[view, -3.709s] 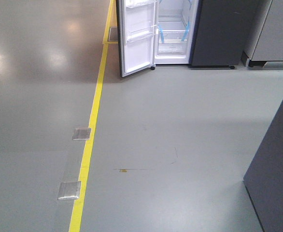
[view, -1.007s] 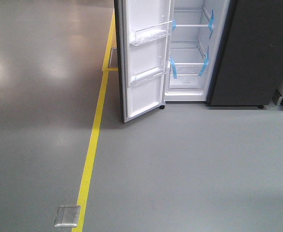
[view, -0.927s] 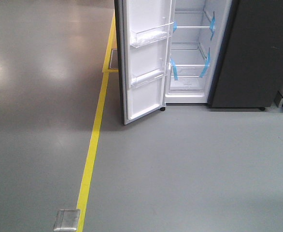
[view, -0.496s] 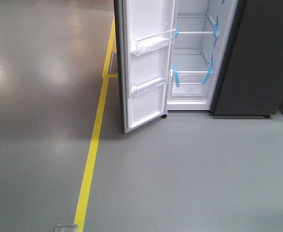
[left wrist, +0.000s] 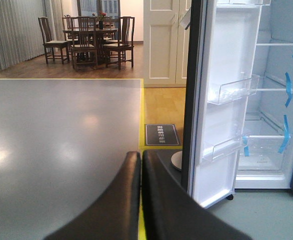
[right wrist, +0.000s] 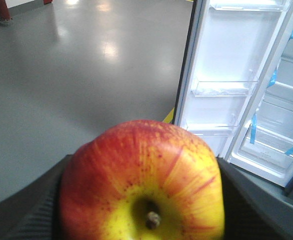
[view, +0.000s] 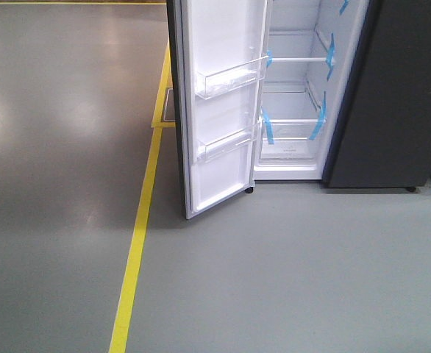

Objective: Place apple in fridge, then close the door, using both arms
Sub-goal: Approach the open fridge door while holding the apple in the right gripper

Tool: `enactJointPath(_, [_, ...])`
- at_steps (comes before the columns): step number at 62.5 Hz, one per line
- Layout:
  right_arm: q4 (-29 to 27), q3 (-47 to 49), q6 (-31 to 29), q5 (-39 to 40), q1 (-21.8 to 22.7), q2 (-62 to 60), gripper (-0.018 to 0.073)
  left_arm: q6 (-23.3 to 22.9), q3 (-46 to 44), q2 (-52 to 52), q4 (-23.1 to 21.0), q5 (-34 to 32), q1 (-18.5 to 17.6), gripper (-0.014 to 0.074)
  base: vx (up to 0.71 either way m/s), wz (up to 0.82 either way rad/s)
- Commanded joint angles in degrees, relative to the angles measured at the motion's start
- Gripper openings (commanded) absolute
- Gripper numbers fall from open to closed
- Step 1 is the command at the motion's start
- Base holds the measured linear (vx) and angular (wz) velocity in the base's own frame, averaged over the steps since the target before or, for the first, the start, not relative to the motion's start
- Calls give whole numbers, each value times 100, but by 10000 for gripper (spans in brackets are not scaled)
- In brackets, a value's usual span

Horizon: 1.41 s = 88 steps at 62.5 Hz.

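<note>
Right gripper [right wrist: 144, 202] clamped on the apple [right wrist: 144, 185], which sits between its two dark pads [right wrist: 29, 212] with the stem end facing the camera. Left gripper [left wrist: 140, 162] is fully closed, its fingers pressed together and holding nothing. Over the last few seconds the fridge [view: 293, 158] has grown from a small shape at 12 o'clock in the front view to fill the upper frame from 12 to 2 o'clock, so the base has evidently driven up to it. The approach looks nearly complete, and the reach into the cavity is judged the next step. The door [view: 219, 110] stands wide open at 12 o'clock, its white inner face turned to the robot; from the apple it lies at 1 o'clock, with the cavity at 2 to 3 o'clock. The door carries an upper bin [view: 229, 81] and a lower bin [view: 226, 143], both apparently empty, though glare on the clear plastic makes this uncertain. Inside, the shelves [view: 296, 60] edged with blue tape [view: 317, 126] hold nothing visible. A yellow line [view: 137, 243] runs across the floor from 7 to 11 o'clock.
</note>
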State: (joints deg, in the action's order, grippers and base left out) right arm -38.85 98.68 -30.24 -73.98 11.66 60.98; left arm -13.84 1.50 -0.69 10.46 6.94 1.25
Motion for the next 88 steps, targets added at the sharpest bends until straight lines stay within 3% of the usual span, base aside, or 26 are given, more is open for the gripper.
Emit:
enactJointPath(1, [-240,144,-30,90,22,-55,-6,-54,160,-83,-9,-393,9,-6,17,-2])
enactJointPath(88, [-240,144,-30,90,22,-55,-6,-54,160,-83,-9,-393,9,-6,16,-1])
